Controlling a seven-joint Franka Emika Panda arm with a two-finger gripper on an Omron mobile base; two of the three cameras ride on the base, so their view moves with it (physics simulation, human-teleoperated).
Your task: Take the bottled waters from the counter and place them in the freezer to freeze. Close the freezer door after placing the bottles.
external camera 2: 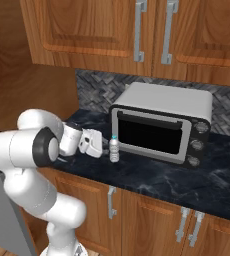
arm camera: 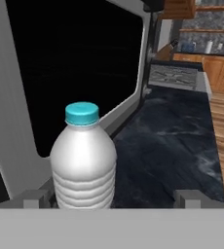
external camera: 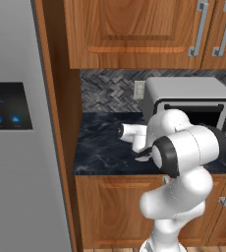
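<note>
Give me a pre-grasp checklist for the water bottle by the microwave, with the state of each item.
1. Gripper jaws open: ok.
2. Bottle upright on the counter, blue cap on: ok.
3. Bottle between the fingertips: not ok; in the hand view it sits close to the left tip, off centre.
4. Jaws around the bottle: not ok; the gripper is beside it, not yet touching.
5. Clearance from the microwave: cannot tell; the bottle stands right in front of its door.
6. Freezer open to receive it: cannot tell.
</note>
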